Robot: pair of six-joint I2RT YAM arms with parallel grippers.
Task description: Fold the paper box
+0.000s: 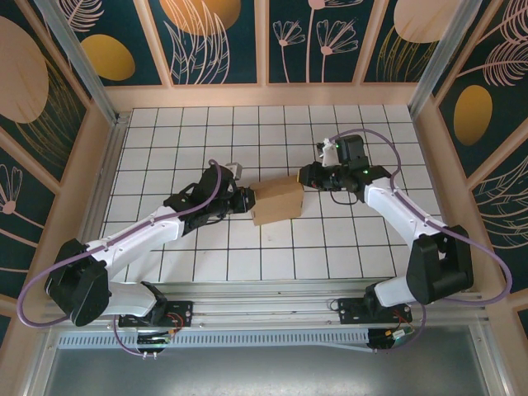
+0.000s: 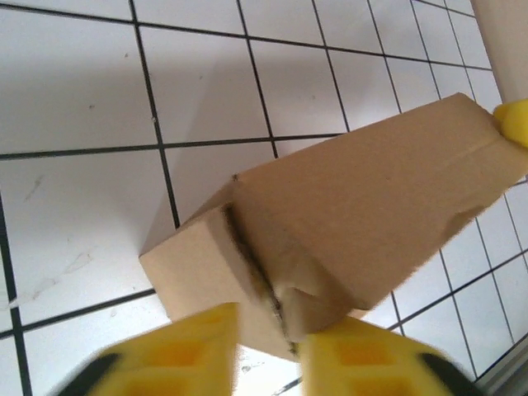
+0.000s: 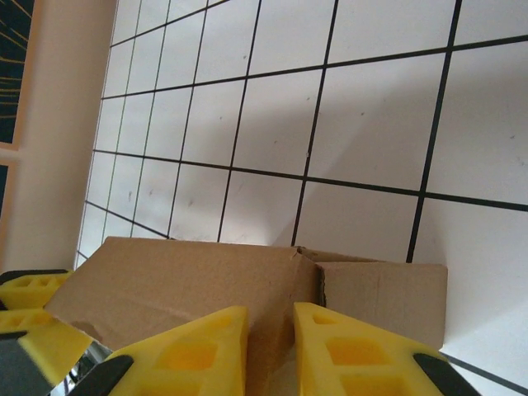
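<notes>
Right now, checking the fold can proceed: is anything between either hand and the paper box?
Nothing visible does. The paper box sits directly between left hand and right hand, its cardboard edge inside each one's fingers.

The white tabletop (image 1: 214,247), ruled into squares by black lines, was evenly lit, with only soft shadows on it. On its far, left and right sides rose dark teal wall panels (image 1: 219,41) painted with pale leaf and flower outlines and orange-gold ovals, set in peach-coloured framing (image 1: 264,95), with a slanted metal post (image 1: 78,58) at each far corner. Along the tabletop's near edge ran a silver metal rail (image 1: 272,309), and nearer than that lay a grey metal surface (image 1: 272,371).
</notes>
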